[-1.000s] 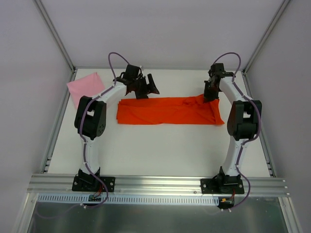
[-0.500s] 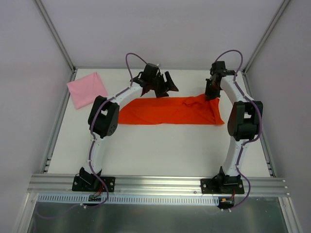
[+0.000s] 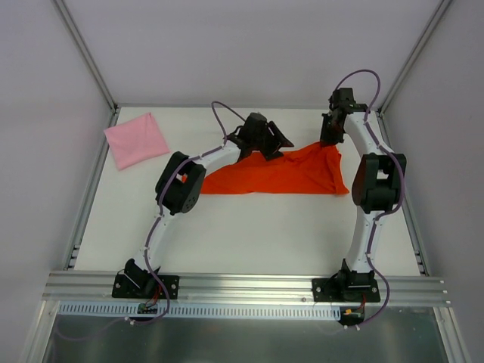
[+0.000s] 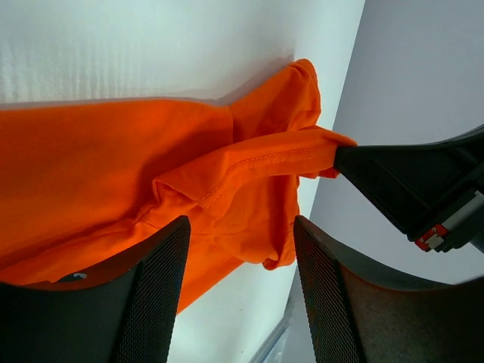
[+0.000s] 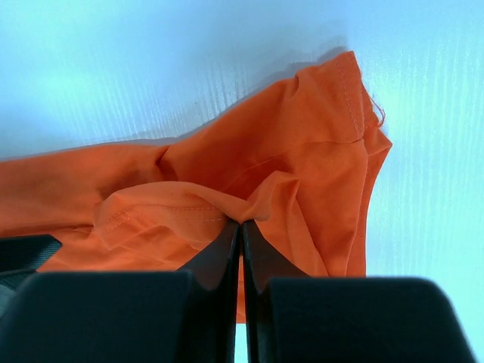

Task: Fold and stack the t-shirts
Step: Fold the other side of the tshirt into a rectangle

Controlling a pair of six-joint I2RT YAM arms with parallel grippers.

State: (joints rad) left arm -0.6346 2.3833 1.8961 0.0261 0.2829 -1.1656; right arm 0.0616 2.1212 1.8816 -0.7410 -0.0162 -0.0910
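Two shirts sit on the white tabletop (image 3: 249, 234). The orange-red shirt (image 3: 287, 174) lies as a long strip across the far middle, bunched and lifted at its right end. The pink shirt (image 3: 136, 140) is a small square at the far left corner, well apart. Over on the raised end, the right gripper (image 3: 330, 140) is clamped on a fold. Near the strip's far edge the left gripper (image 3: 272, 144) hovers, jaws apart, nothing pinched. Looks like the orange one is mid-fold. The next move probably needs the left to pinch the hem so both arms can carry the cloth over evenly.
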